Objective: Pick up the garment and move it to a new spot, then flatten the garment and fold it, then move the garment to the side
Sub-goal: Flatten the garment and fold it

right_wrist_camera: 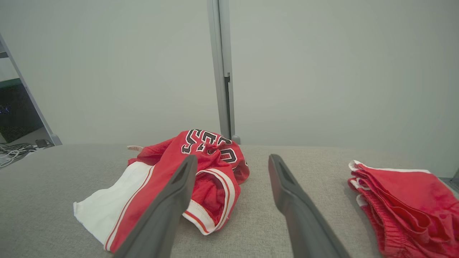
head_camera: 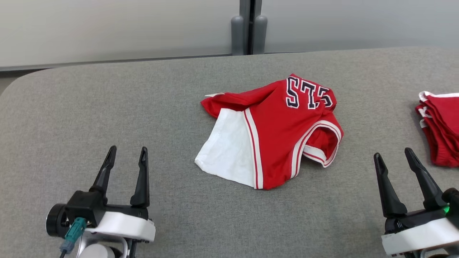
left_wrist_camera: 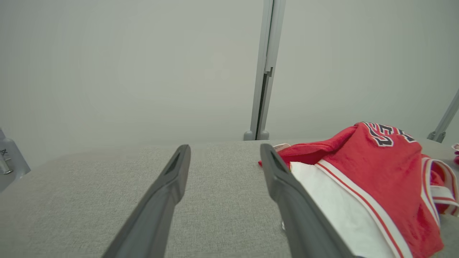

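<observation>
One red-and-white jersey (head_camera: 276,136) seen crumpled at centre of grey surface (head_camera: 107,107), dark lettering uppermost. One stack of folded red garments (head_camera: 443,125) seen at right edge, well apart from jersey. Two claws counted: left claw (head_camera: 128,152), right claw (head_camera: 394,154), both spread, nothing pinched, jersey untouched.

The red garment (head_camera: 276,132) with white trim, a white panel and dark lettering lies crumpled mid-table, touching nothing.
</observation>
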